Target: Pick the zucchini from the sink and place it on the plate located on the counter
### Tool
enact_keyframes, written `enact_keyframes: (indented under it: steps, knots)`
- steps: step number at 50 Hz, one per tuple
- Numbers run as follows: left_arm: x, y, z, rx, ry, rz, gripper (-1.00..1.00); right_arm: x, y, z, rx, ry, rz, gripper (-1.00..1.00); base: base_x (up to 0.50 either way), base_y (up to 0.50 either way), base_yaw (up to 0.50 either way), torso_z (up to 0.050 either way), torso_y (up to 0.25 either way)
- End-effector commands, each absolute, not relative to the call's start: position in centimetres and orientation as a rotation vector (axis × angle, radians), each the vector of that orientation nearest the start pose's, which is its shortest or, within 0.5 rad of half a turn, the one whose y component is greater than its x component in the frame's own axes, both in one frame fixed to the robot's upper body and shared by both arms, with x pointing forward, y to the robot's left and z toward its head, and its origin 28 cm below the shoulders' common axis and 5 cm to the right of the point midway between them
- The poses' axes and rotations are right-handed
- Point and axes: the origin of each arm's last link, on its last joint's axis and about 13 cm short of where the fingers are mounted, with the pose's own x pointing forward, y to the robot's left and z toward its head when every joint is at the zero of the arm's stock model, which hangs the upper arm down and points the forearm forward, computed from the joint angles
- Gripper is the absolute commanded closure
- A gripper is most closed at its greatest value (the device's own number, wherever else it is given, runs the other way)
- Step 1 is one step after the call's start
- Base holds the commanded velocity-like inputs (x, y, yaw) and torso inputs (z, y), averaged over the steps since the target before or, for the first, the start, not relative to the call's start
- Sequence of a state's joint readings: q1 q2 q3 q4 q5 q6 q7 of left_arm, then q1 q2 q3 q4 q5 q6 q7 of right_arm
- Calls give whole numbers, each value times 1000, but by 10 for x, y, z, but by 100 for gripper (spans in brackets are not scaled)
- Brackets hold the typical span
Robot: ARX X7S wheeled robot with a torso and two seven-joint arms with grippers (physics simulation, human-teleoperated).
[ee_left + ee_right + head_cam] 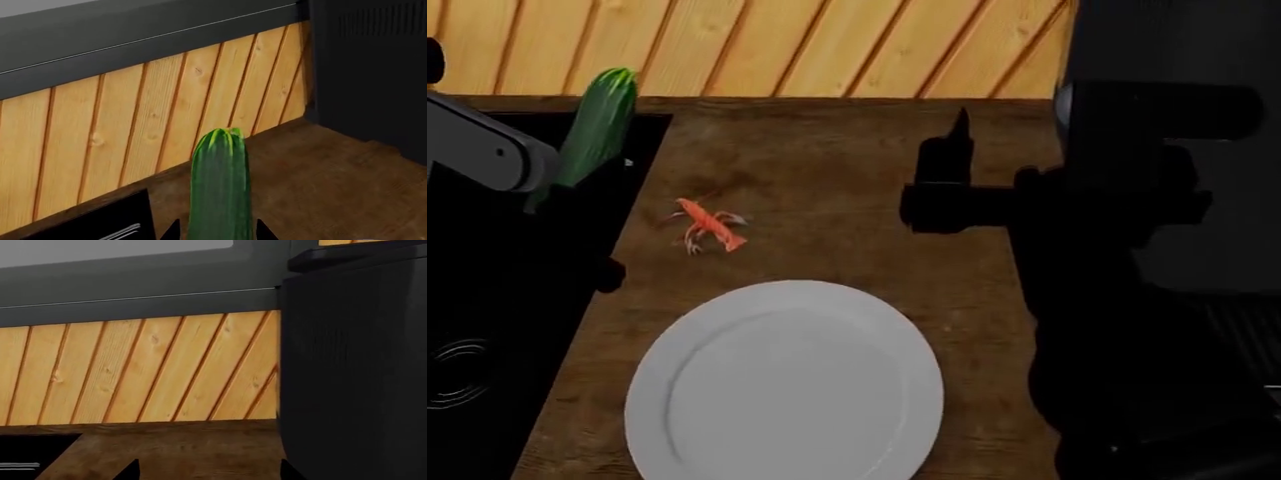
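Zucchini (602,118) clamped upright in left gripper (217,232) above sink's (494,330) back right corner, plate (785,385) bare at counter's (827,180) front edge, orange shrimp (707,226) only in head view, right gripper (208,471) spread, holding nothing

From the head we look steeply down on the brown surface (827,180), with the white plate (785,385) near the frame's lower edge and the plank wall (774,45) along the top. Our left wrist camera sits low and close behind the left claw (217,235), facing the same plank wall (133,135) across the surface (320,185); the zucchini (220,185) fills its foreground. Our right wrist camera also sits low, facing the wall (147,370) squarely. Both wrist views share the planks, the surface edge and a corner of the sink (100,222).
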State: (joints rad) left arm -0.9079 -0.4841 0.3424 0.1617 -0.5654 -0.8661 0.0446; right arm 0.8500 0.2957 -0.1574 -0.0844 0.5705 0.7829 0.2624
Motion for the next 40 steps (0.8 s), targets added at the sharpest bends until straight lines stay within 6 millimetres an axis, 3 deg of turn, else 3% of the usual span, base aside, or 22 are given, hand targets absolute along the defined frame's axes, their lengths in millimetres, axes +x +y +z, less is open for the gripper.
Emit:
enact_keyframes:
  steps: [1,8,26,40]
  knots:
    - [321,253,230,195,-1,-325,100,330,-118,220,68,-66,69,-100,293,0,0,0,10]
    - [322,254,229,187,7,-312,100,331,-118,218,73,-66,67,-100,287,-4,0,0,1]
    - [319,253,235,180,27,-326,100,330,-118,219,82,-72,65,-100,2,0,0,0,1]
    - [317,229,252,373,223,-586,100,329,-119,215,90,-70,70,-100,0,0,0,0,1]
